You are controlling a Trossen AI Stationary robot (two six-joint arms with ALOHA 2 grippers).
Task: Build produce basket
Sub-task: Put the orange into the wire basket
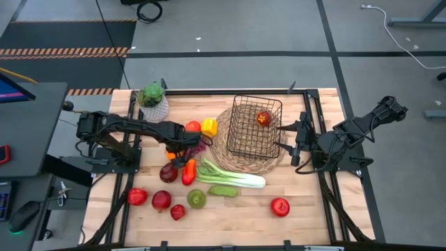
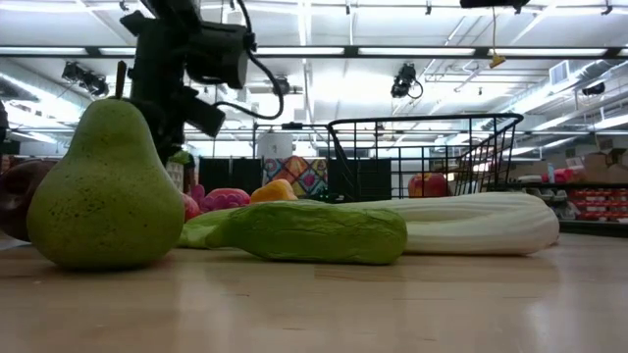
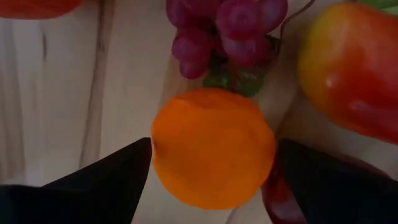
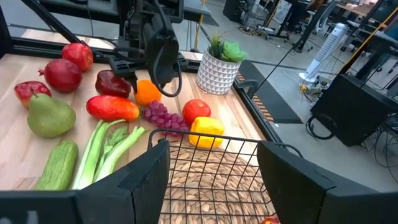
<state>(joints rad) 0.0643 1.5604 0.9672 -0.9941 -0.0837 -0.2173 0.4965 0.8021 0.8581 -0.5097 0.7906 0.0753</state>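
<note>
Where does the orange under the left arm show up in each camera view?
High view: orange, left of centre, mostly hidden under the left gripper.
Low view: not visible.
Left wrist view: orange, centre, between the open jaws.
Right wrist view: orange, upper left.
Shared landmark: purple grapes beside it.

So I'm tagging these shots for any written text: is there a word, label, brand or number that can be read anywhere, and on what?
None can be read.
Produce, basket, table: no labels or print show.
Colourful panel behind the table in the low view: a pattern, no letters to make out.
Shelves far right in the low view: goods too small and blurred to read.
</note>
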